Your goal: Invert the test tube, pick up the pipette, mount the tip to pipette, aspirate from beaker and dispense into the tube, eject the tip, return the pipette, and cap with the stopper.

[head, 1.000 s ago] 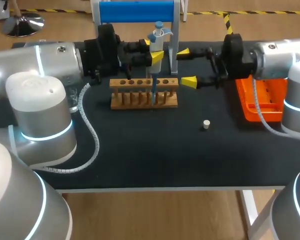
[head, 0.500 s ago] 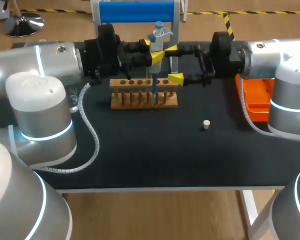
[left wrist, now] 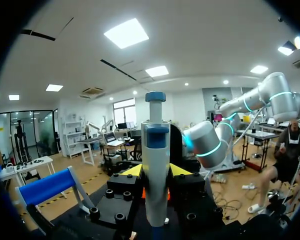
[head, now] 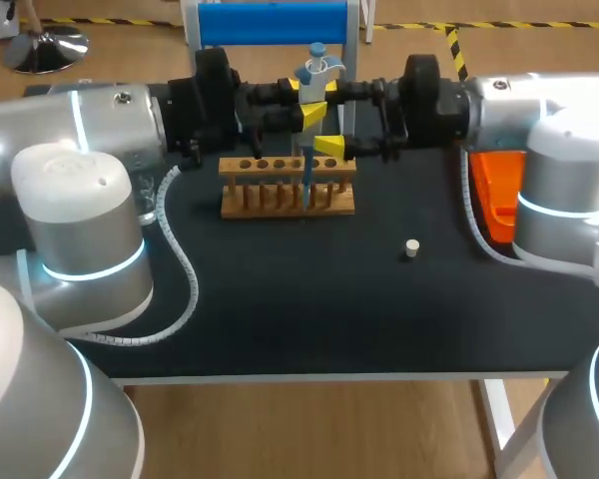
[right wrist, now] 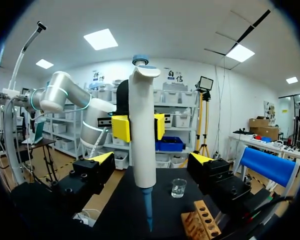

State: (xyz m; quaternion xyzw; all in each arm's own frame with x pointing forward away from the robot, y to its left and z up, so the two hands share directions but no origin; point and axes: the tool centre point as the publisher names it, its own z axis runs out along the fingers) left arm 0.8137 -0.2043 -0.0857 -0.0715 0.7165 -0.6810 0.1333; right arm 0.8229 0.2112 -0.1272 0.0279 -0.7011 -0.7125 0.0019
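L gripper (left wrist: 155, 171) clamped on pipette (left wrist: 155, 150), both yellow tips tight on body from 2 sides. Pipette upright, blue tip (head: 305, 180) down at wooden rack (head: 280, 198); we can't tell if it's in a hole. R gripper (right wrist: 151, 159) wide open, 1 finger each side of pipette, not touching. Beaker (right wrist: 179, 188) ahead of R gripper, past pipette. Stopper (head: 411, 248) on table (head: 280, 309), well apart from rack. Orange tip box (head: 491, 205) by R arm.

The left pincer (head: 307, 100) and right pincer (head: 334, 120) are crowding the upright pipette (head: 312, 73) above the wooden rack (head: 288, 187), the blue stand (head: 270, 24) is blocking behind, and the bench (head: 280, 299) in front is lying open around the small stopper (head: 411, 248).
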